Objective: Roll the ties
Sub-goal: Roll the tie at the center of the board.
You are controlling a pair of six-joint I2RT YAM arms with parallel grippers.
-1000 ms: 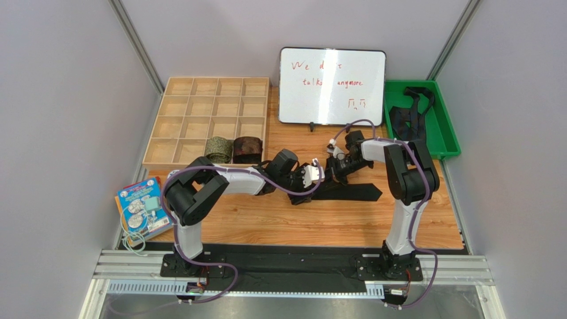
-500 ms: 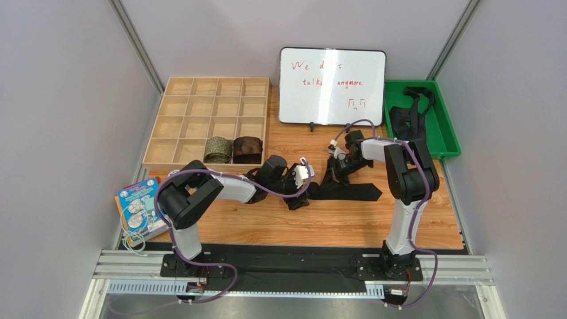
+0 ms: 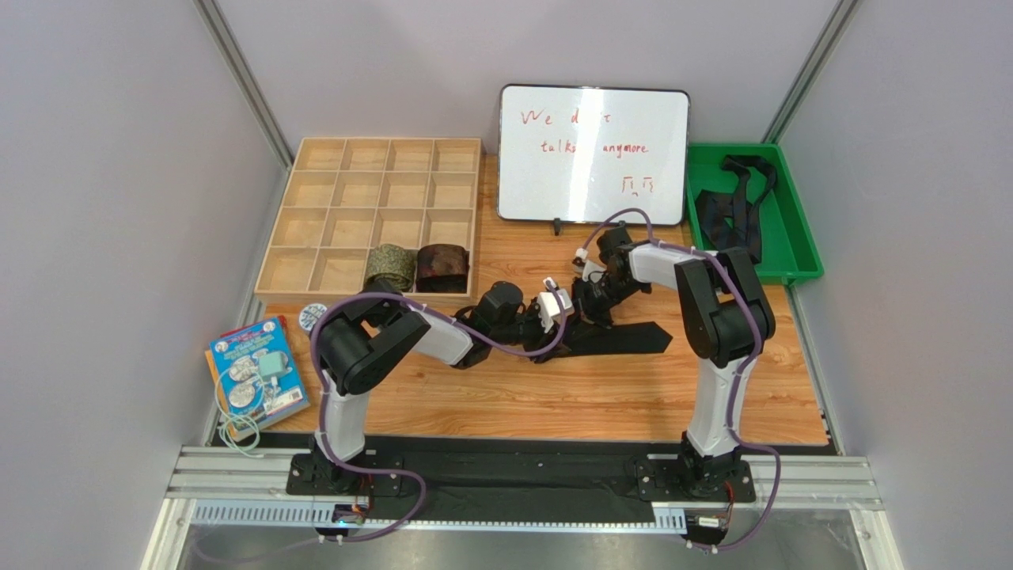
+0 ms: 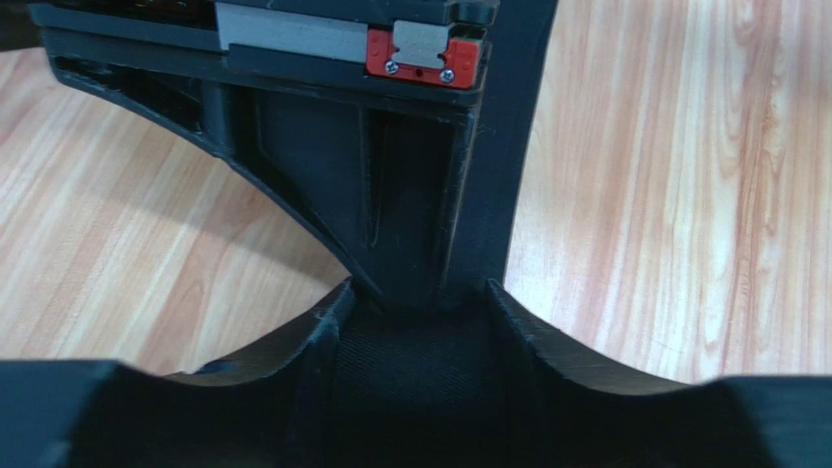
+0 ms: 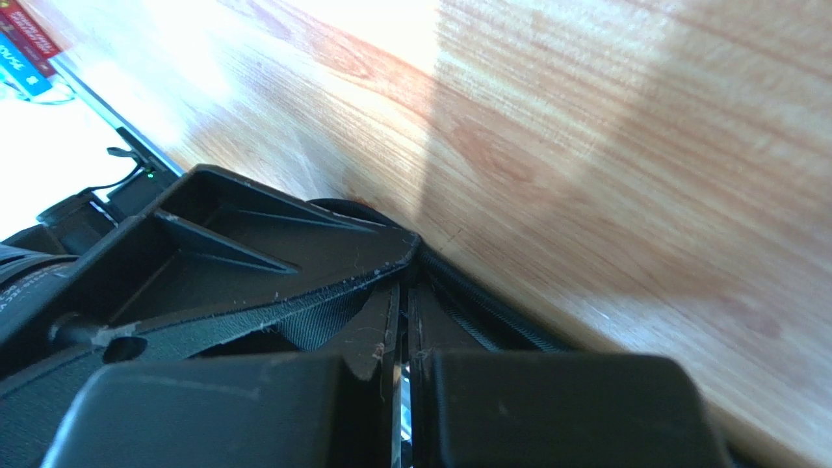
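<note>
black tie (image 3: 630, 340) | plain woven fabric | flat strip | pointed right end

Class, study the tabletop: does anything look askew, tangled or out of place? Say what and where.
Two things. The colourful picture book lies crooked at the wooden table's near left corner, overhanging its edge. The black fabric ties in the green plastic tray lie in a loose tangle, not flat. Nothing looks spilled or broken.

Robot lab test cell: grey partition walls (image 3: 119, 178), aluminium mounting rail (image 3: 523, 477), wooden tabletop (image 3: 571, 398), whiteboard (image 3: 592, 154).
</note>
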